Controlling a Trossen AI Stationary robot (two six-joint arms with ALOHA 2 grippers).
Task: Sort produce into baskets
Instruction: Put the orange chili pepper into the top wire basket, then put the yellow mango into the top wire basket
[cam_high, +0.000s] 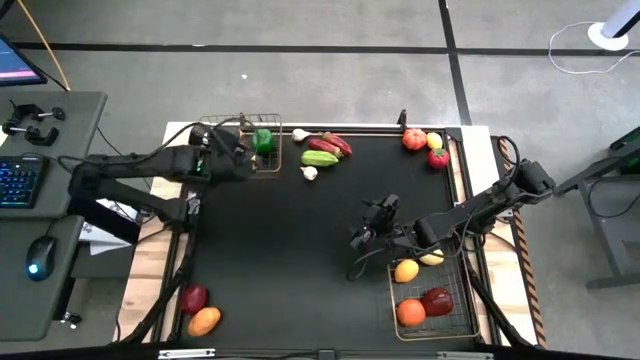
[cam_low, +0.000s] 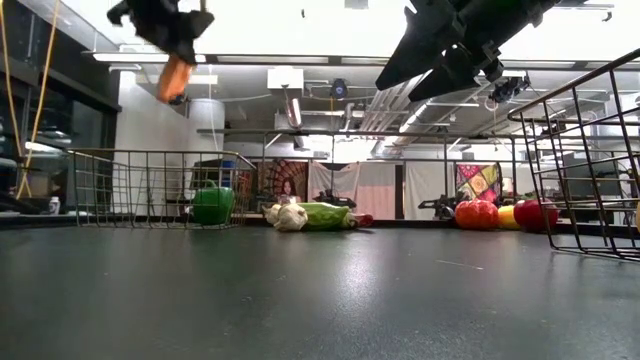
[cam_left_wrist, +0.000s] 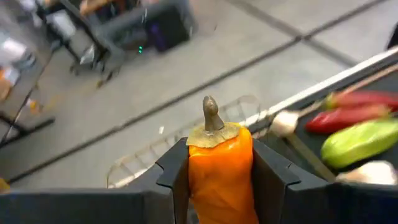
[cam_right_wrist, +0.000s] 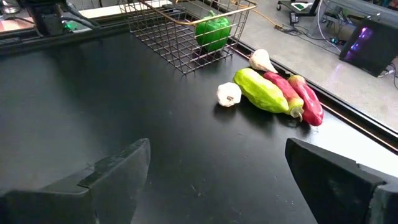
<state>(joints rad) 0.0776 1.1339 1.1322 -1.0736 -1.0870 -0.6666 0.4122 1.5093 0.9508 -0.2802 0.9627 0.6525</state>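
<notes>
Bright ceiling lights wash out the low view's top, leaving both arms as dark silhouettes. The matte black worktop (cam_low: 320, 300) shows soft sheen. The left wrist view is motion-blurred; the right wrist view's near foreground is soft.

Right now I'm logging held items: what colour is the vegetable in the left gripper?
Orange pepper with a brownish stem, clearest in the left wrist view.
</notes>
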